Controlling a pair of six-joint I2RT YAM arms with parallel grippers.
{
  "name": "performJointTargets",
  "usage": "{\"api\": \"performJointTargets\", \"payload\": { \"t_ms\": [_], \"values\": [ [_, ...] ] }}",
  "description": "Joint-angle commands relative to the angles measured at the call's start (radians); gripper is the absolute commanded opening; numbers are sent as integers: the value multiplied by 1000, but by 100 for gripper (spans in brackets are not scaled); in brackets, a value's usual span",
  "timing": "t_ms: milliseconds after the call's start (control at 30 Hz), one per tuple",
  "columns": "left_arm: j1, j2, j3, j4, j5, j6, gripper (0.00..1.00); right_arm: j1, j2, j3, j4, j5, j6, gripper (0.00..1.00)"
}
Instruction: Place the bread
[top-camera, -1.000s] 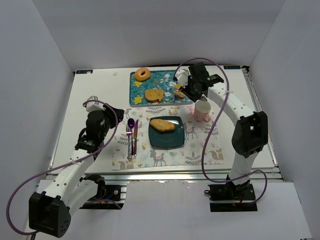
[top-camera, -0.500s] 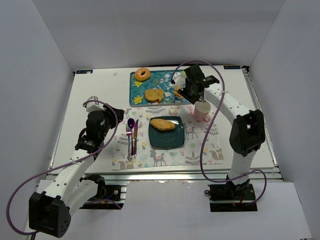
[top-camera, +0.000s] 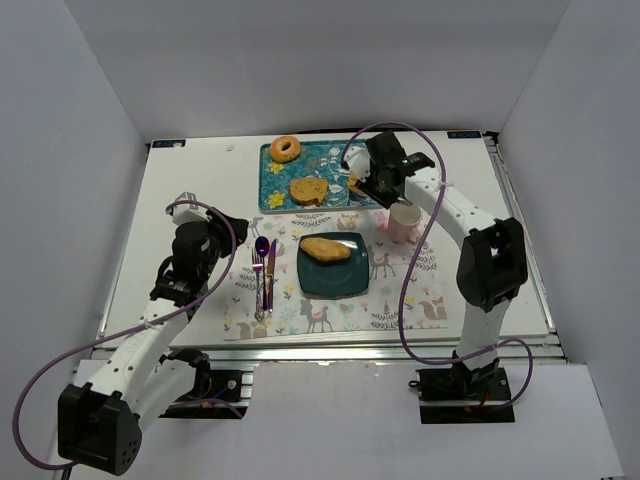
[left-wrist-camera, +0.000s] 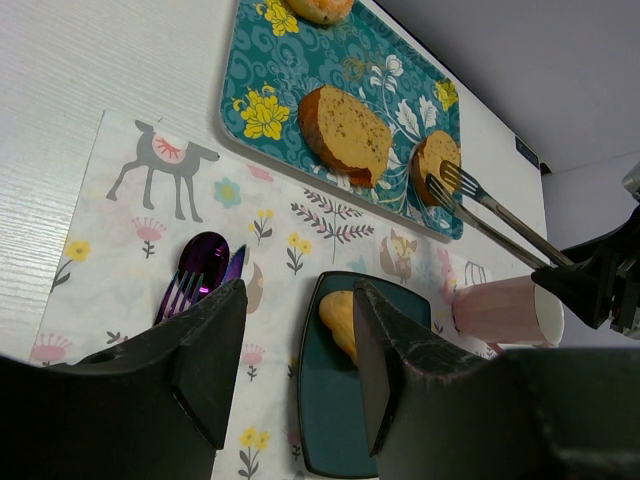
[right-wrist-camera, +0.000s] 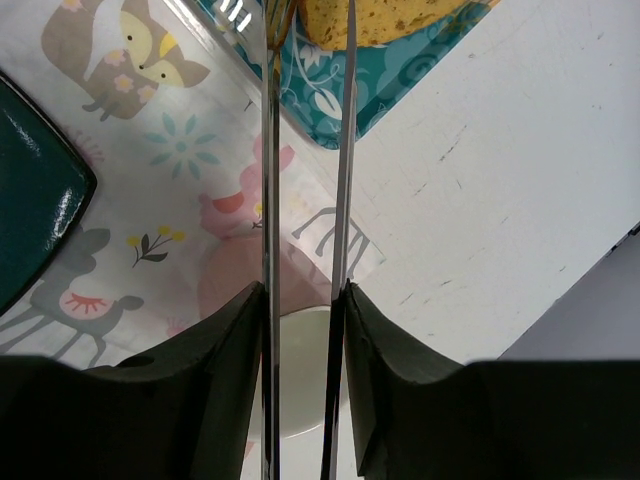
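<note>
Tongs (right-wrist-camera: 268, 150) are clamped in the half-closed right gripper (right-wrist-camera: 303, 290), tips touching the bread piece (left-wrist-camera: 437, 160) on the far tray (left-wrist-camera: 330, 50), while the left gripper (left-wrist-camera: 298, 300) is about half open.

The placemat (top-camera: 330, 315) lies nearest me on the table (top-camera: 200, 190), the tray (top-camera: 325, 160) just behind it. On the mat the plate (top-camera: 335, 282) sits midway, a bread piece (top-camera: 325, 249) on it — cutlery (top-camera: 264, 270) to its left, the cup (top-camera: 404, 221) behind and right. On the tray: a bagel (top-camera: 285, 149) in the far left corner, a bread slice (top-camera: 308, 189) in the middle, a small piece (left-wrist-camera: 437, 160) at the right end, the tips of my tongs (right-wrist-camera: 267, 150) at it.
</note>
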Motion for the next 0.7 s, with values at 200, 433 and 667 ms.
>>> {"api": "performJointTargets", "payload": {
  "t_ms": [200,433,667],
  "values": [
    [5,-18,-8,14,-13,11,57,15,14,1,36,35,-10,41],
    [5,-21,-7,14,-13,12,57,19,24,6,36,47,-23,41],
    [5,-27,-8,15,-17,11,57,24,35,6,33,69,-32,39]
  ]
}}
